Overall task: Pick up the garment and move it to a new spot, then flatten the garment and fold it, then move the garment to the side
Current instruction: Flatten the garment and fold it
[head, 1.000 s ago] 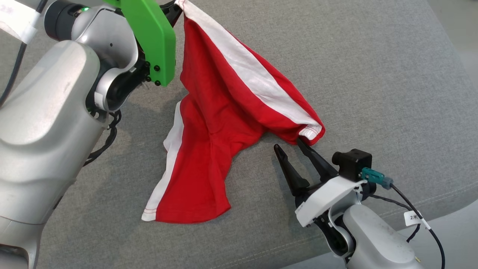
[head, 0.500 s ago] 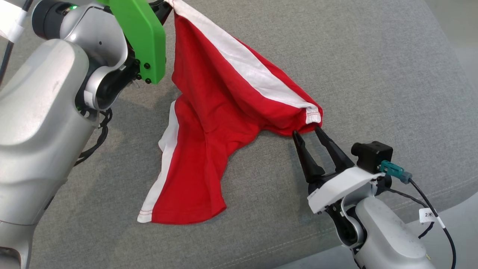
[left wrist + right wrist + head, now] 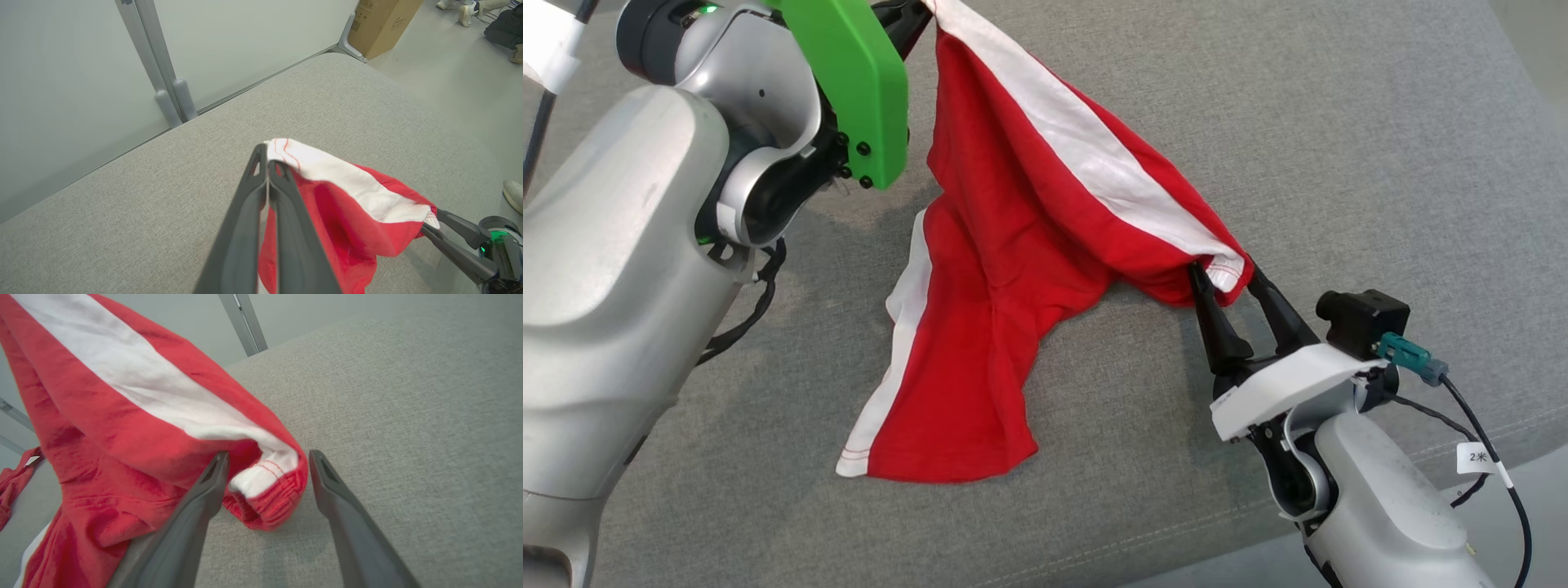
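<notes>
The garment [image 3: 1021, 245] is red with a white stripe and hangs partly lifted over the grey cushion [image 3: 1339, 122]. My left gripper [image 3: 913, 18] is shut on its white-hemmed corner at the top of the head view; the left wrist view shows the left gripper [image 3: 267, 163] pinching that corner of the garment [image 3: 347, 192]. My right gripper [image 3: 1225, 273] stands open with the garment's other hemmed corner between its fingers. In the right wrist view the right gripper [image 3: 267, 457] straddles the hem of the garment [image 3: 261, 477], jaws apart. The lower part of the garment lies on the cushion.
The grey cushion's front edge [image 3: 1462, 457] runs just behind my right arm. A grey partition post [image 3: 163, 81] stands behind the cushion, and a cardboard box [image 3: 380, 24] sits on the floor beyond. A person's shoe [image 3: 515, 194] shows at the right. More red cloth [image 3: 14, 482] lies far left.
My right gripper has advanced to the garment's hanging corner, so the hem now sits between its open fingers. The left gripper keeps its hold; the camera has shifted slightly.
</notes>
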You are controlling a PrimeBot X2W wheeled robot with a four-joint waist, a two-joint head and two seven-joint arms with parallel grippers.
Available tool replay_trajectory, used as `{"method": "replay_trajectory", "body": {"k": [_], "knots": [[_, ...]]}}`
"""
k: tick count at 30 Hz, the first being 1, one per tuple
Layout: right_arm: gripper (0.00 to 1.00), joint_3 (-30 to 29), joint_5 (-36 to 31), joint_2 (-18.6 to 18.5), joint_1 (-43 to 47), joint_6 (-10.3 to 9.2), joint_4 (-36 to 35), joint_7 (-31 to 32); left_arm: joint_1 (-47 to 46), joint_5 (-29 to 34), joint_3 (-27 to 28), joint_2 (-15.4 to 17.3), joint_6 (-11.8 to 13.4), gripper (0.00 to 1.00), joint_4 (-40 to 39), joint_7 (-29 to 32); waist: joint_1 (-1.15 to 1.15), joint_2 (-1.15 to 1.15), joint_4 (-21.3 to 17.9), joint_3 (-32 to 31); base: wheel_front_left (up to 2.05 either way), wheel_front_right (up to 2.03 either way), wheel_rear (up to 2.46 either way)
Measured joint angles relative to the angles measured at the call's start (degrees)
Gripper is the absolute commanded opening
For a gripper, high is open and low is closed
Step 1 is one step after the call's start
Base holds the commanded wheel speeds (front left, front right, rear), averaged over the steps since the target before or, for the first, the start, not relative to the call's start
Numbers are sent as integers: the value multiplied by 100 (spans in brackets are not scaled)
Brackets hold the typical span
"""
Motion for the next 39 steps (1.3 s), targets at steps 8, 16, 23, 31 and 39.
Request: {"method": "replay_trajectory", "body": {"k": [8, 16, 23, 31, 39], "knots": [[100, 180, -7, 5, 1, 43, -19, 0, 10, 2, 98, 200, 45, 0, -42, 0, 0, 0, -47, 64, 0, 0, 0], [100, 186, -2, 3, 31, 40, -26, 0, 43, 4, 119, 215, 62, 0, -51, -13, 0, 0, -150, 68, 0, 0, 0], [97, 137, 3, 4, 32, -19, -113, 0, 62, 10, 120, 215, 71, 0, -92, -19, 0, 0, -179, 52, 0, 0, 0], [19, 100, 71, 5, 132, -113, -81, 0, 128, 19, 131, 235, 90, 0, -152, -19, 0, 0, -206, 35, 0, 0, 0], [0, 89, 77, 7, 140, -108, -26, 0, 132, 68, 159, 289, 91, 0, -188, -73, 0, 0, -228, 7, 0, 0, 0]]}}
